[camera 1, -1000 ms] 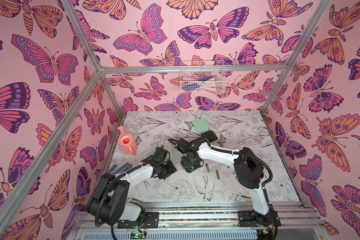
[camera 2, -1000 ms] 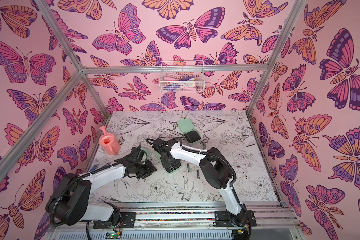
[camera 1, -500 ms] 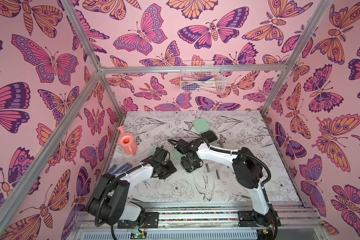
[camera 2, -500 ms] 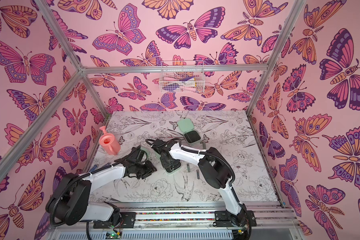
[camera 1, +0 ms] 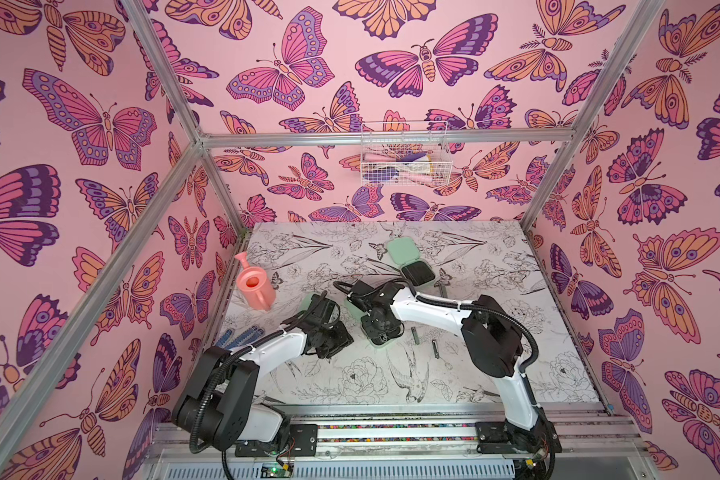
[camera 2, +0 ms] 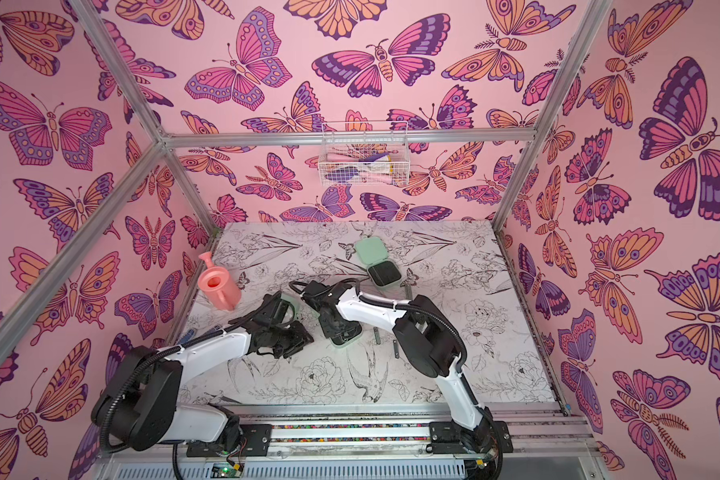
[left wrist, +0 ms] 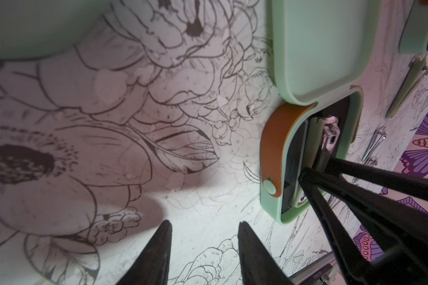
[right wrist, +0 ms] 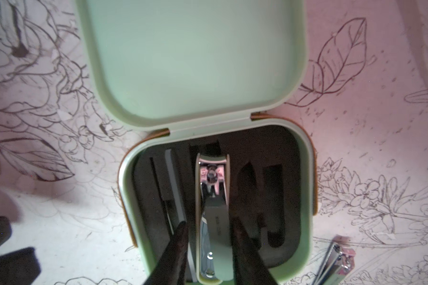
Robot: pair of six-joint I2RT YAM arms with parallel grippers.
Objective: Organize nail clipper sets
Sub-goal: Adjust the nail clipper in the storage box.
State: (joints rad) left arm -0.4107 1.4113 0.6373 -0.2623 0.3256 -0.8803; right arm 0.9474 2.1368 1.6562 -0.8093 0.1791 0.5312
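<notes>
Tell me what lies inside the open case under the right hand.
A large nail clipper sits in the black insert between the right hand's fingers, a slim grey tool beside it. Other slots look empty. The fingers hide part.

Clipper [right wrist: 214,222] in case [right wrist: 307,197] mid-table; second case [camera 1: 400,251] behind; watering can [camera 1: 255,291] left; tools [camera 1: 415,334] right.

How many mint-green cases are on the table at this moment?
3. The back case lies open near the far edge of the table; the middle case lies open under the right gripper; the third case is partly hidden behind the left gripper, near the pink watering can.
</notes>
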